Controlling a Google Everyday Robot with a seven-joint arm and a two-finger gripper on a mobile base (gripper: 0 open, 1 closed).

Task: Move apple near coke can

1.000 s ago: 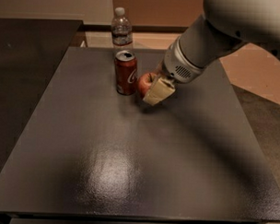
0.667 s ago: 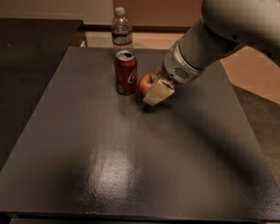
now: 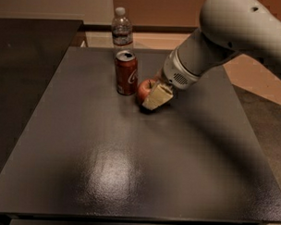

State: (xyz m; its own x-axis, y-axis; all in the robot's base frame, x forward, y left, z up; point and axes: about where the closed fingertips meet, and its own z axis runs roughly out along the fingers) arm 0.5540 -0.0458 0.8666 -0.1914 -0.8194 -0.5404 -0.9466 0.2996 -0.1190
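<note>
The red coke can (image 3: pixel 126 73) stands upright at the back middle of the dark table (image 3: pixel 129 174). The red apple (image 3: pixel 143 89) sits just right of the can, a small gap apart, low on the table top. My gripper (image 3: pixel 149 97) comes down from the upper right and is opening around the apple. One cream finger (image 3: pixel 157 96) covers the apple's right front, and the other finger is hidden behind the apple.
A clear plastic water bottle (image 3: pixel 121 30) stands at the table's back edge, just behind the can. My thick white arm (image 3: pixel 226 38) crosses the upper right. A darker counter (image 3: pixel 26 59) lies to the left, and floor shows to the right.
</note>
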